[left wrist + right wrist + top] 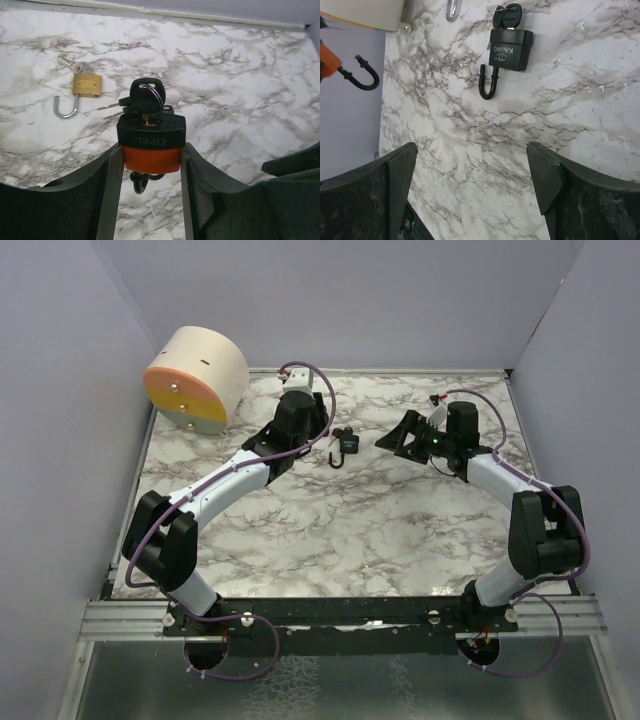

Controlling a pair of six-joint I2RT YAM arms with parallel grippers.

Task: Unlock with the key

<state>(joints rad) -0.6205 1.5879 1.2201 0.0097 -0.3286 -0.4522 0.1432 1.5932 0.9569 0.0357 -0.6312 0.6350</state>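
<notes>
In the left wrist view my left gripper (151,149) is shut on an orange and black padlock (151,142) marked OPEL and holds it above the table. A black-headed key (145,92) sits in the padlock's keyway, and its black shackle (139,181) hangs open below. The padlock also shows at the left edge of the right wrist view (327,60). In the top view my left gripper (318,443) hides it. My right gripper (471,150) is open and empty, also seen from above (398,437), to the right of the left gripper.
A black padlock (509,47) marked KAIJING lies on the marble with its keys (507,17) in it and its shackle open; it also shows from above (347,440). A brass padlock (87,85) with an open shackle lies nearby. A cream cylinder (195,380) stands back left.
</notes>
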